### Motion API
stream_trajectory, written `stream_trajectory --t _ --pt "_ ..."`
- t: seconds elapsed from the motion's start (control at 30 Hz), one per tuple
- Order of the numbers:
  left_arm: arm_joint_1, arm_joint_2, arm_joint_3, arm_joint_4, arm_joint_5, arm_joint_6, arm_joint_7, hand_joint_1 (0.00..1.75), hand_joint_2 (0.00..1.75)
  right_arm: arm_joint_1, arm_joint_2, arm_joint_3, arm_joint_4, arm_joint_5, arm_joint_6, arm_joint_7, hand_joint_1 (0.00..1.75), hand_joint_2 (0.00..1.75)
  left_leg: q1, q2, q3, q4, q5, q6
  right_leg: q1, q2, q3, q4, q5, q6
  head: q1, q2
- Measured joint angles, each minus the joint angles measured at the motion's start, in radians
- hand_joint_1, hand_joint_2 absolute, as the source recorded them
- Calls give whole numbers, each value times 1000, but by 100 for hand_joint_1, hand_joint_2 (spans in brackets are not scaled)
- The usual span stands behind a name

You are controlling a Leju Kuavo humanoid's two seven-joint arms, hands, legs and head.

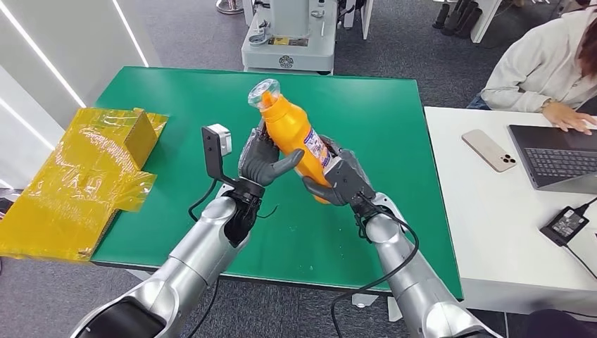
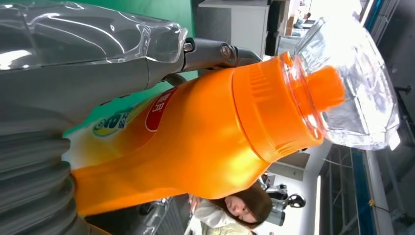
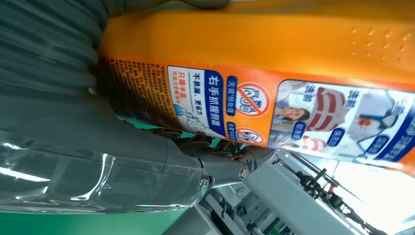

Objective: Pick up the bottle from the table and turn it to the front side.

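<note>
An orange bottle [image 1: 296, 137] with a clear plastic cap cover is lifted above the green table [image 1: 169, 105], tilted with its cap toward the far left. My left hand [image 1: 264, 162] lies open against its upper part from the left, thumb across the body. My right hand [image 1: 341, 179] holds the lower end from the right. In the left wrist view the orange bottle [image 2: 195, 142] shows a side with a red and yellow label. In the right wrist view the orange bottle [image 3: 274, 73] shows a back label with instruction pictures, pressed against my right hand [image 3: 73, 127].
A yellow-wrapped cardboard box [image 1: 84, 176] hangs over the table's left edge. A white table [image 1: 479, 211] on the right carries a phone [image 1: 488, 150], a laptop [image 1: 556, 155] and a charger [image 1: 565, 224]; a person [image 1: 542, 63] sits there. A machine base [image 1: 288, 42] stands beyond the table.
</note>
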Motion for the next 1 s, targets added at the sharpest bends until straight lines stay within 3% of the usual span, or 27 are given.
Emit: stream_trajectory --t 0.6,1.0 --pt "-21 -1 -29 16 -19 -9 5 0 175 -22 8 41 87 50 -40 -4 175 175 0 0 0 0 0 0 0 0 0 0 0 0 0 0" --pt "-95 4 -64 128 -74 -14 81 0 175 -34 4 55 124 83 -77 2 175 175 0 0 0 0 0 0 0 1 -1 0 0 0 0 0"
